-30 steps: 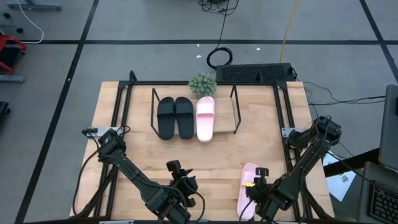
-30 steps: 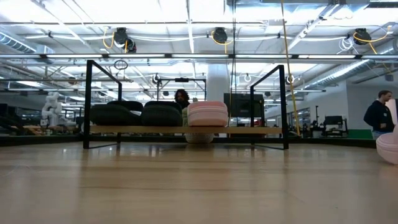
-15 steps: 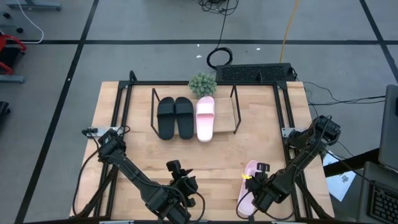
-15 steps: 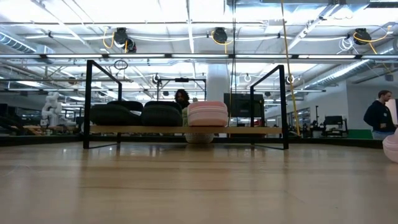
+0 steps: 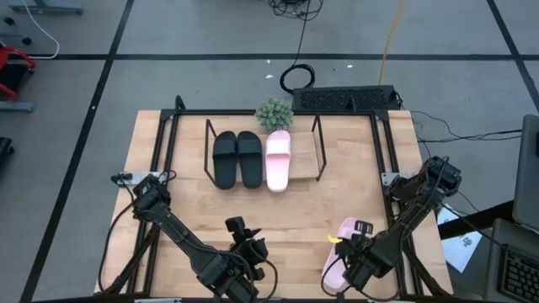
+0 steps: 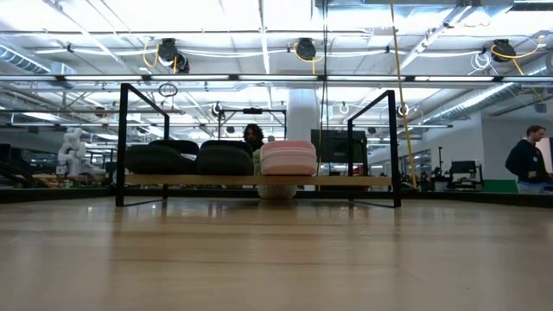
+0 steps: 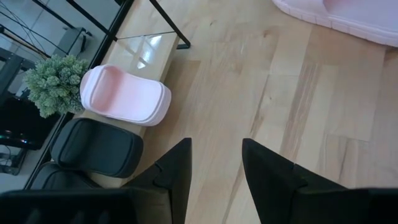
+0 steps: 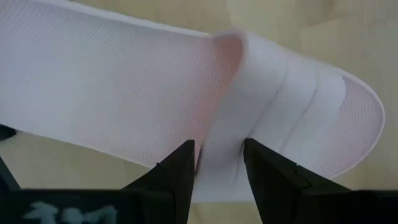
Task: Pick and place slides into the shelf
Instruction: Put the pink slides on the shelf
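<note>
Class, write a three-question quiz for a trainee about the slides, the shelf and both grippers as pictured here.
1. How many slides sit on the shelf?
2. True or false: the right gripper is over the loose pink slide.
3. Which is nearest the potted plant: A black slides, B shelved pink slide, C left gripper?

Key: 1. Three. 2. True; its jaws straddle the strap. 3. B.

The shelf (image 5: 318, 150) (thin black wire ends, light wooden board) stands at the counter's far middle. On it lie two black slides (image 5: 237, 158) side by side, with a pink slide (image 5: 278, 159) just to their right. The fourth slide (image 5: 340, 250), also pink, is near the counter's front right edge, tilted.
</note>
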Controlling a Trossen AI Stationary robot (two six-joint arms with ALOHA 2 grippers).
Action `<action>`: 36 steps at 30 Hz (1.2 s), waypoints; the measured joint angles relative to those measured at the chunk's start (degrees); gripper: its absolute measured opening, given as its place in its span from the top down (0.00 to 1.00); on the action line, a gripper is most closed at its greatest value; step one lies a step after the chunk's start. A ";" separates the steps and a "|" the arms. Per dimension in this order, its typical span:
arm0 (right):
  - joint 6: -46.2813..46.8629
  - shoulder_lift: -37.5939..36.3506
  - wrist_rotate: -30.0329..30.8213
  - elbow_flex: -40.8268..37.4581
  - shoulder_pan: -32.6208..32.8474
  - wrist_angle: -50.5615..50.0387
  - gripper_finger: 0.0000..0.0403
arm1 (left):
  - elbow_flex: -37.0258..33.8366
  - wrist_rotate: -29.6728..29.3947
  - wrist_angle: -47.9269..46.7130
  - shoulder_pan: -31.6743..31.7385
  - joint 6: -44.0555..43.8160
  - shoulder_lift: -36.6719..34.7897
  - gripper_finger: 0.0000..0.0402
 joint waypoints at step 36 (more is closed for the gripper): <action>14.89 0.02 6.03 0.09 0.22 -18.82 0.68 | 0.00 -0.02 0.07 0.00 0.00 0.00 0.64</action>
